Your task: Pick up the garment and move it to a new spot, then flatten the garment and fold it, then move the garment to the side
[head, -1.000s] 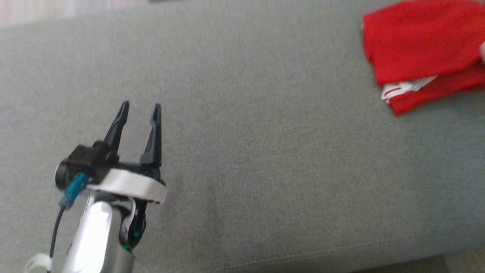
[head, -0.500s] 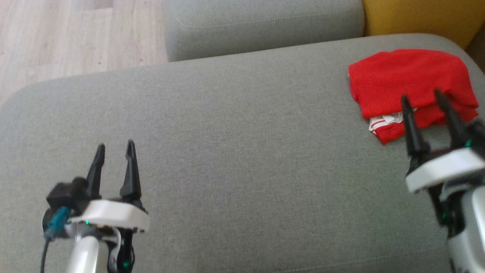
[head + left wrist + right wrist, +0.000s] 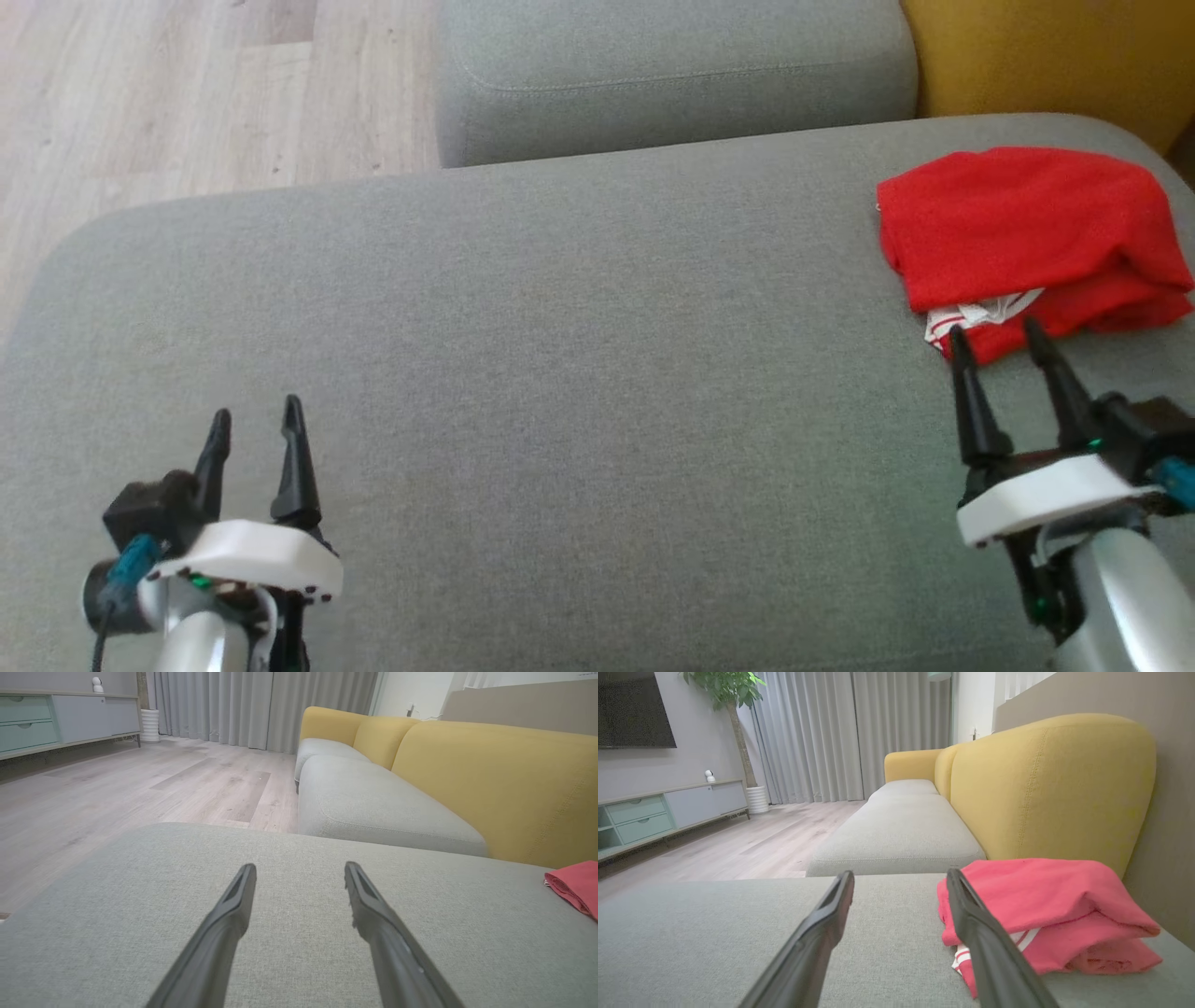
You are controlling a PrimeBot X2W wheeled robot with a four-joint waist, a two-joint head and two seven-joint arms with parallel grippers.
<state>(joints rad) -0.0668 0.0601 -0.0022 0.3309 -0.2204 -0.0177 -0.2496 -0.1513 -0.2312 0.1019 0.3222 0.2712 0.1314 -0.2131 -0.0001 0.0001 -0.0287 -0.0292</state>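
A red folded garment with white striped trim [image 3: 1027, 224] lies at the upper right of the head view, on a broad grey fabric seat cushion [image 3: 579, 373] near its right edge, just beside a mustard-yellow upholstered backrest [image 3: 1046, 56]. The right gripper [image 3: 991, 327] sits at the lower right, its fingers spread apart and empty, with the tips just short of the garment's striped near edge. In the right wrist view one finger overlaps the cloth's left side, and whether they touch cannot be told. The left gripper [image 3: 257, 409], at the lower left, is likewise spread and empty, well apart from the garment, with grey cushion between them. A second grey cushion [image 3: 672, 75] and pale wood flooring [image 3: 187, 93] lie along the top.
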